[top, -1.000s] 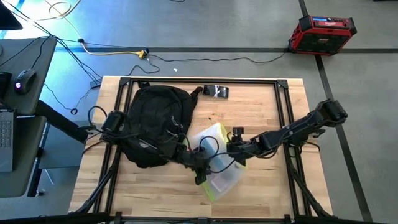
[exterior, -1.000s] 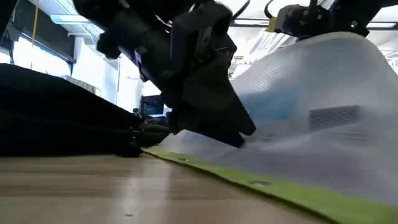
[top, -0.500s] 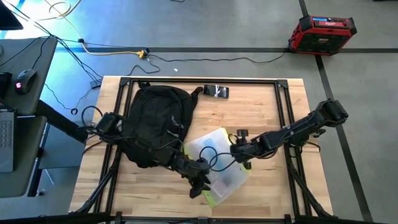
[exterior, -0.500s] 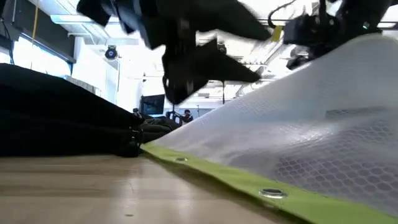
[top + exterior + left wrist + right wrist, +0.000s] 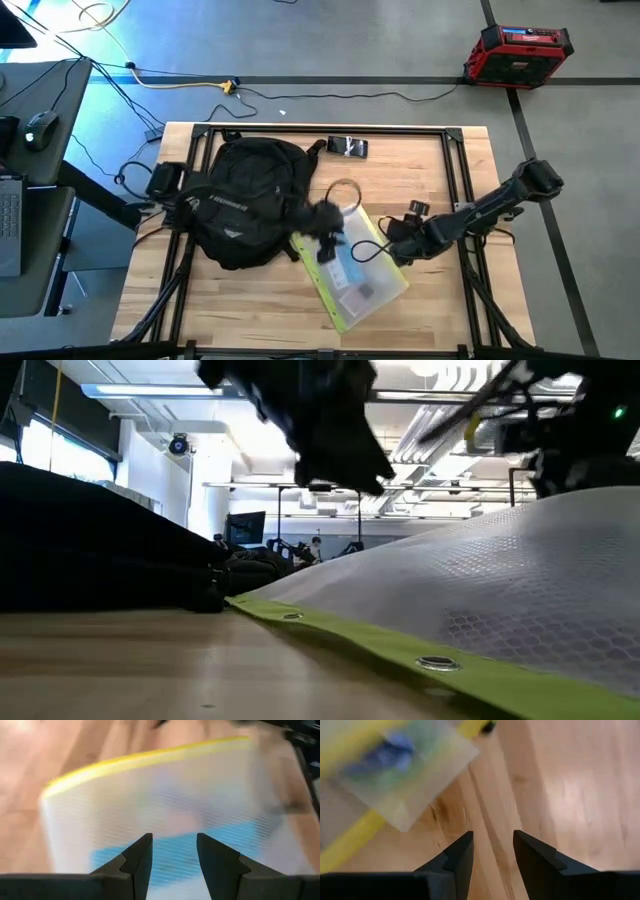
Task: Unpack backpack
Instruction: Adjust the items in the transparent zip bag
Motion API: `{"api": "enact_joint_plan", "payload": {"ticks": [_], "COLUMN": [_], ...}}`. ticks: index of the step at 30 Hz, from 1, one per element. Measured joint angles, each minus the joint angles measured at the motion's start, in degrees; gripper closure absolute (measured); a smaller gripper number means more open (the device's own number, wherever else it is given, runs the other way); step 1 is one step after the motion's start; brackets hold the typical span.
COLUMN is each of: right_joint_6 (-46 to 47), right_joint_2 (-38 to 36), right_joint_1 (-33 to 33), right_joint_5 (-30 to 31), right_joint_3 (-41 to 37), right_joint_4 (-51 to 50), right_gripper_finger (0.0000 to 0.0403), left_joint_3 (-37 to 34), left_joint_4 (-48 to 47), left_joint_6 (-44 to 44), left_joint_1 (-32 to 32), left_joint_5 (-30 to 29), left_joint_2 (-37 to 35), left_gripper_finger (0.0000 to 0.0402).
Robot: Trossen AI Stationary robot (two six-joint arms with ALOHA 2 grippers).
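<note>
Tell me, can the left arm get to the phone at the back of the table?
Probably yes. The left gripper hangs open and empty above the pouch, and the bare table between it and the phone leaves the way free; the backpack sits off to the side.

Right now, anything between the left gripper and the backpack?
Nothing visible. The left gripper hangs open over the mesh pouch, right beside the backpack. Only bare table and the pouch's edge lie between.

Dark jointed arms, looping black cables
</note>
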Motion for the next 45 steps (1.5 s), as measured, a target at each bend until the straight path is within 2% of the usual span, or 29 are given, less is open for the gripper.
{"api": "enact_joint_plan", "payload": {"ticks": [2, 7, 9, 14, 18, 21, 24, 28, 35, 40, 43, 45], "right_joint_6": [2.94, 15.56, 20.17, 19.39, 16.38, 18.78, 20.90, 21.06, 15.26, 11.54, 14.76, 19.48], "right_joint_2": [-2.44, -8.59, -9.25, -7.20, -3.28, -0.27, 1.31, 2.12, 1.67, -2.61, -4.85, -4.91], "right_joint_1": [2.95, 9.86, 11.75, 12.45, 9.64, 6.64, 4.18, 2.67, 3.30, 4.70, 3.17, 1.21], "right_joint_5": [3.39, 16.43, 19.54, 18.39, 10.40, 5.26, 3.33, 1.09, 1.28, 8.39, 11.59, 11.28], "right_joint_3": [0.00, 0.00, 0.00, -2.00, -7.67, -10.93, -12.81, -14.17, -12.72, -9.32, -9.26, -9.42], "right_joint_4": [-0.09, 1.46, 4.36, 17.87, 31.47, 33.39, 33.87, 34.92, 36.96, 36.23, 30.95, 25.45], "right_gripper_finger": [0.0277, 0.0277, 0.0277, 0.0277, 0.0277, 0.0277, 0.0277, 0.0277, 0.0277, 0.0277, 0.0277, 0.0277], "left_joint_3": [-0.46, -0.75, -0.71, -0.66, -0.40, -0.38, -0.34, -0.32, -0.32, -0.32, -0.32, -0.34], "left_joint_4": [0.71, 0.78, 2.24, 6.01, 7.83, 7.97, 7.32, 6.86, 6.72, 6.59, 6.57, 6.57], "left_joint_6": [0.61, 1.98, 1.88, 0.56, 0.54, 0.47, 0.56, 0.89, 1.02, 1.56, 1.56, 1.54], "left_joint_1": [3.75, 10.69, 12.37, 13.85, 13.85, 13.85, 13.85, 13.85, 13.52, 13.28, 13.28, 13.26], "left_joint_5": [3.38, 4.93, 7.02, 9.82, 9.62, 8.96, 6.29, 5.72, 5.73, 5.69, 5.69, 5.72], "left_joint_2": [0.81, 3.28, 5.27, 10.44, 13.43, 14.20, 14.47, 14.48, 14.48, 14.48, 14.48, 14.48], "left_gripper_finger": [0.0268, 0.0268, 0.0268, 0.0268, 0.0268, 0.0268, 0.0268, 0.0268, 0.0268, 0.0268, 0.0268, 0.0268]}}
